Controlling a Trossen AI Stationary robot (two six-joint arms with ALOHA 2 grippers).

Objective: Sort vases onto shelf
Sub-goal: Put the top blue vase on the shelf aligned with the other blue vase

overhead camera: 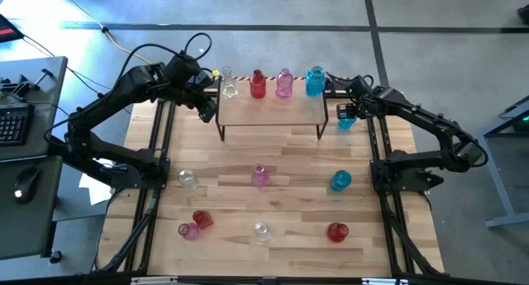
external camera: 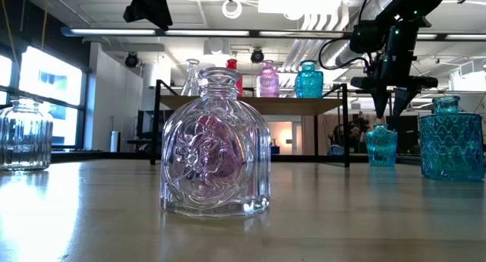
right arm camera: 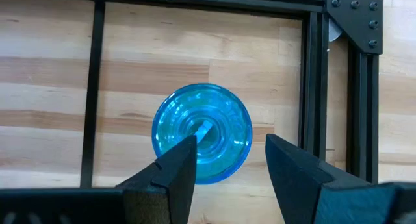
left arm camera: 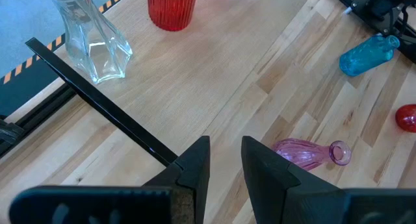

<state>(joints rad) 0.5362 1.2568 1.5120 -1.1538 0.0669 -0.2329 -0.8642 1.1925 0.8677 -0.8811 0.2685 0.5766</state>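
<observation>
I hold the right gripper [right arm camera: 224,162], fingers spread and empty, straight above the small blue glass vase [right arm camera: 202,134] at centre frame to straddle its neck, while the left gripper [left arm camera: 224,162], fingers slightly apart on nothing, waits by the light-wood shelf [overhead camera: 273,109].

The left gripper [left arm camera: 224,162] shows a narrow gap between its dark fingers [left arm camera: 195,165]. At eleven o'clock a clear vase [left arm camera: 91,39] stands on the shelf [left arm camera: 214,68], a red vase [left arm camera: 171,8] at twelve. Below, a pink vase [left arm camera: 311,152] and a blue vase [left arm camera: 367,54] lie at three and two.

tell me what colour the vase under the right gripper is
Blue: the vase sits right below the right gripper, whose fingers are open. The right wrist view shows it best.
</observation>
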